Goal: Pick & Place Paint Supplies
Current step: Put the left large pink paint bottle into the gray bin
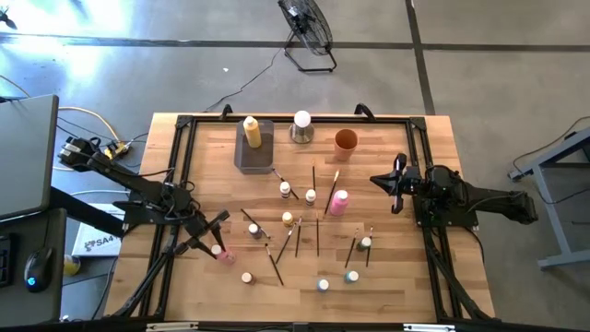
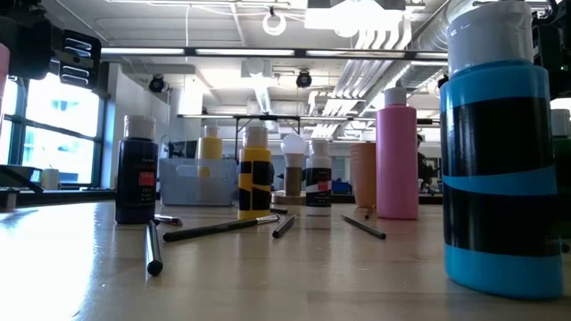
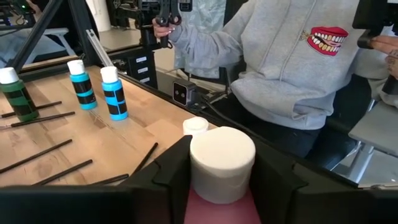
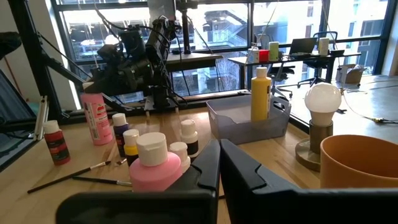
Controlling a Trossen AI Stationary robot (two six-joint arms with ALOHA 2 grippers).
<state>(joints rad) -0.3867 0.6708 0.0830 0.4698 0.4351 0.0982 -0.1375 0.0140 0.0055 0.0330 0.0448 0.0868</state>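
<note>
Nearest the front edge of the table (image 1: 415, 277), on its left side, the left gripper (image 3: 222, 186) had its two fingers set close against either side of a large pink bottle (image 3: 222, 155) with a white cap — narrowed onto it, and the bottle stood upright on the wood. The step in hand looked like the pick itself. The next move probably called for a firm squeeze below the cap, then a straight lift clear of the paintbrushes (image 1: 316, 231) and tiny white-capped bottles (image 3: 114, 93) scattered across the middle of the table, where another large pink bottle (image 1: 339, 201) also stood. At the right side the right gripper (image 1: 395, 183) waited, fingers pressed together and holding nothing. Farther back, the grey tray (image 1: 241, 159) held one yellow bottle (image 1: 252, 131), upright at its far end — the rest of it was bare. Beyond the tray's right side stood the orange cup (image 1: 346, 140), with nothing visible inside.
</note>
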